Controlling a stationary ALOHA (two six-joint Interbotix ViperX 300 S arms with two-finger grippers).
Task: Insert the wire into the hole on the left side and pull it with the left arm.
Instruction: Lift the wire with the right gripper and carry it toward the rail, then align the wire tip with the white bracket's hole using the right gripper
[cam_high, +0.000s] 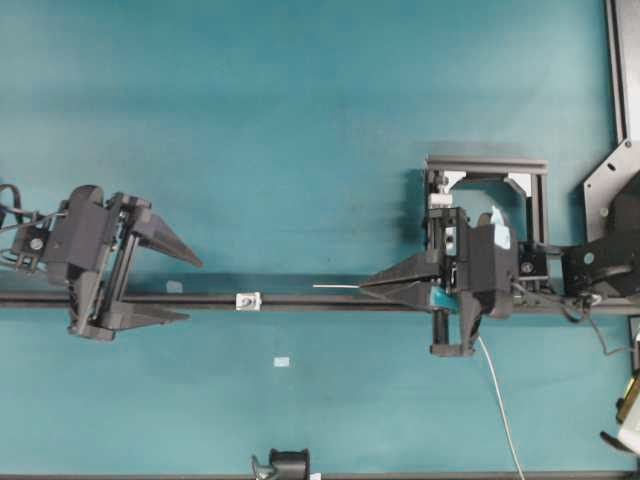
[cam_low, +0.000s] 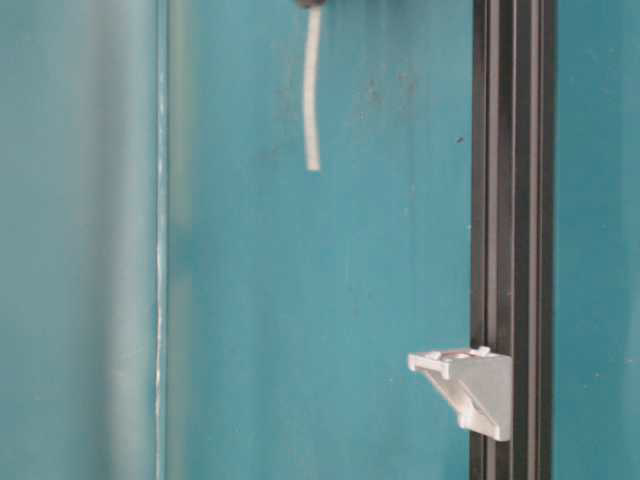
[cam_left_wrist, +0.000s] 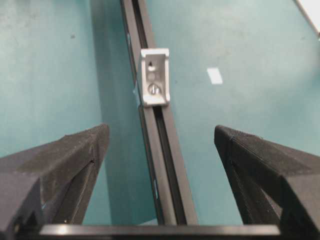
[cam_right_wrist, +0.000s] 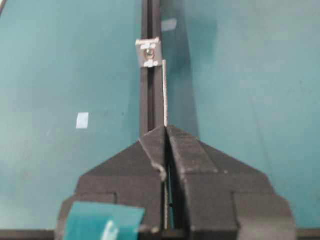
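Observation:
My right gripper (cam_high: 362, 287) (cam_right_wrist: 166, 127) is shut on the thin grey-white wire (cam_high: 335, 286) (cam_right_wrist: 165, 90). A short free end sticks out leftward past its tips, just above the black rail (cam_high: 320, 299). The rest of the wire (cam_high: 500, 400) trails down behind the gripper. The wire's tip stops short of the small silver bracket (cam_high: 248, 300) (cam_right_wrist: 148, 52) (cam_low: 470, 385) on the rail. The hole (cam_left_wrist: 151, 65) shows as a dark spot in the bracket (cam_left_wrist: 154, 77). My left gripper (cam_high: 194, 290) (cam_left_wrist: 160, 130) is open, astride the rail to the left of the bracket and holding nothing.
A white clamp block in a black frame (cam_high: 487, 200) stands behind the right gripper. A white tape patch (cam_high: 281, 361) lies on the teal table. A black fixture (cam_high: 285, 465) sits at the front edge, and a metal frame (cam_high: 622, 60) runs along the right.

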